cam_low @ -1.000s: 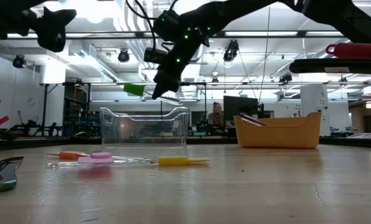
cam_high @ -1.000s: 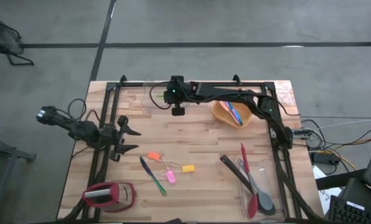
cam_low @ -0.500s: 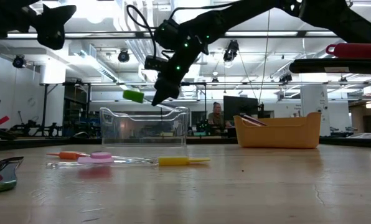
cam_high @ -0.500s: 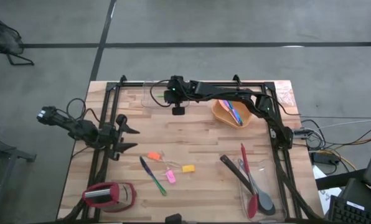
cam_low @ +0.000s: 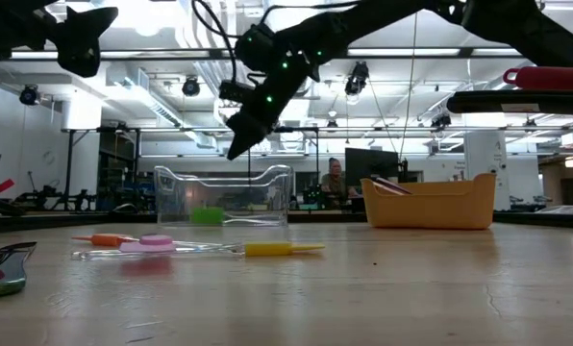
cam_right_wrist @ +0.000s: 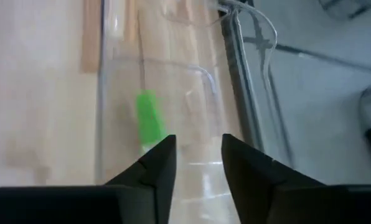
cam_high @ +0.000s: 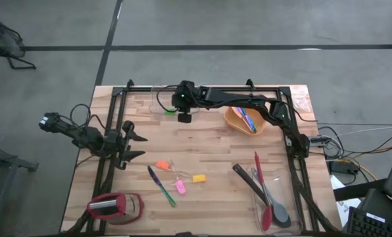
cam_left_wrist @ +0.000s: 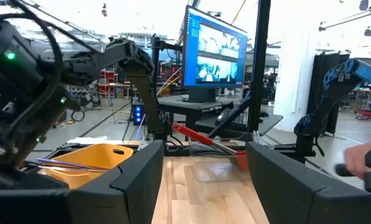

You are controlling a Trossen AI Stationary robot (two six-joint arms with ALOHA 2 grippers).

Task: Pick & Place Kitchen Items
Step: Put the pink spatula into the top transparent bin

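Observation:
My right gripper (cam_high: 170,108) hangs open over a clear tub (cam_low: 223,197) at the table's far edge, its fingers slanting down with nothing between them (cam_right_wrist: 198,155). A small green piece (cam_right_wrist: 149,118) lies flat on the tub's floor (cam_low: 207,216), apart from the fingers. Orange (cam_high: 162,165), pink (cam_high: 181,187) and yellow (cam_high: 198,178) pieces and a blue-and-green utensil (cam_high: 162,187) lie on the table's near middle. My left gripper (cam_high: 135,146) waits open at the table's left side.
An orange bowl (cam_high: 243,120) with thin cutlery stands at the far right. Black and red spatulas lie in a clear tub (cam_high: 268,197) at the near right. A red-and-silver gadget (cam_high: 114,207) sits at the near left. A dark frame rail (cam_high: 110,131) borders the table.
My right gripper, held over the clear tub, has let go of the green piece. The piece hung at its fingertips above the tub's rim and has fallen onto the tub's floor.

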